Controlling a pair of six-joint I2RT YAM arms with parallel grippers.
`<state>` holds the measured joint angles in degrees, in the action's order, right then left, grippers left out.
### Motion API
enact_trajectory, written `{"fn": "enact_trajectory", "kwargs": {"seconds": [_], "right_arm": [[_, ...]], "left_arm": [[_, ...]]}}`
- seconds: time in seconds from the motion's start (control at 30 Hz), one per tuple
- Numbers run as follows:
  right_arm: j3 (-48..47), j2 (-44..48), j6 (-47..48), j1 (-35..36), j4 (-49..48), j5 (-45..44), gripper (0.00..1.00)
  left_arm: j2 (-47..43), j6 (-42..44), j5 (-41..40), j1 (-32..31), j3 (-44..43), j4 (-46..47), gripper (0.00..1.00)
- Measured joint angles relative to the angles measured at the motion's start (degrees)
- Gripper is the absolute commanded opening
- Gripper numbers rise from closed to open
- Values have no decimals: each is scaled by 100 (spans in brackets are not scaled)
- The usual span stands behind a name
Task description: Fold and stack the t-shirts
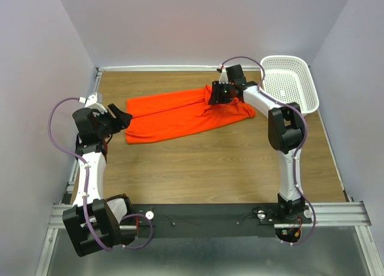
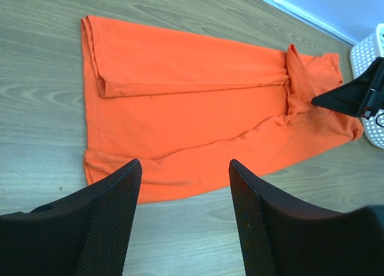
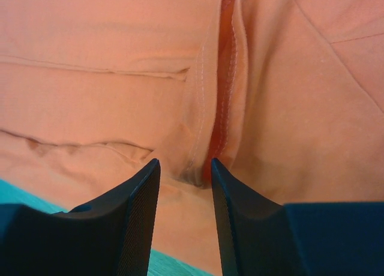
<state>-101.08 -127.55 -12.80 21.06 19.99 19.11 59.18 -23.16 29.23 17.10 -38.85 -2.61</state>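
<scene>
Reading top view: orange t-shirt (image 1: pixel 180 114) lies lengthwise left-right on the table (image 1: pixel 210 162), right gripper (image 1: pixel 221 93) on its right end, left gripper (image 1: pixel 122 117) just off its left end. Left wrist: fingers (image 2: pixel 114 216) wide, empty, shirt dead ahead. Right wrist: fingers (image 3: pixel 135 210) narrow, astride a seam fold (image 3: pixel 216 126); grip unclear.

The left arm (image 1: pixel 89 168) rises from its base and bends at the elbow, holding the left gripper (image 1: pixel 120 117) just off the left end of the orange t-shirt (image 1: pixel 174 117), clear of the cloth and aimed toward it. Its fingers (image 2: pixel 114 216) stand wide apart with nothing between them. The right arm (image 1: pixel 287 132) reaches far forward, folded at the elbow, wrist turned left, with the right gripper (image 1: pixel 218 93) down on the t-shirt's right end. Its fingers (image 3: pixel 129 216) stand a narrow gap apart, a ridge of the cloth between the tips; whether they pinch it cannot be told
</scene>
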Motion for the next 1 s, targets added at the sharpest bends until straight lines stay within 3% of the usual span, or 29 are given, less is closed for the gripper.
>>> {"fn": "enact_trajectory", "kwargs": {"seconds": [0.13,0.27,0.5,0.53,0.6,0.63,0.73,0.83,1.0], "right_arm": [[-2,-13,-70,0,-2,114,30],[-109,-114,-153,0,0,262,7],[-518,-378,-216,28,15,463,2],[-619,-435,-221,48,15,483,5],[-846,-560,-223,125,28,538,22],[-1106,-691,-219,192,133,597,45],[-1937,-1169,-192,439,162,748,59],[-2422,-1445,-66,704,219,824,60],[-2402,-1432,411,962,319,1161,64]], "left_arm": [[0,0,0,0,0,0,68],[0,0,0,0,0,0,68],[0,0,0,0,0,0,68],[0,0,0,0,0,0,68],[0,0,0,0,0,0,68],[0,0,0,0,0,0,68],[2,0,0,0,0,0,68],[9,0,0,0,0,2,68],[42,0,0,0,0,2,68]]}}
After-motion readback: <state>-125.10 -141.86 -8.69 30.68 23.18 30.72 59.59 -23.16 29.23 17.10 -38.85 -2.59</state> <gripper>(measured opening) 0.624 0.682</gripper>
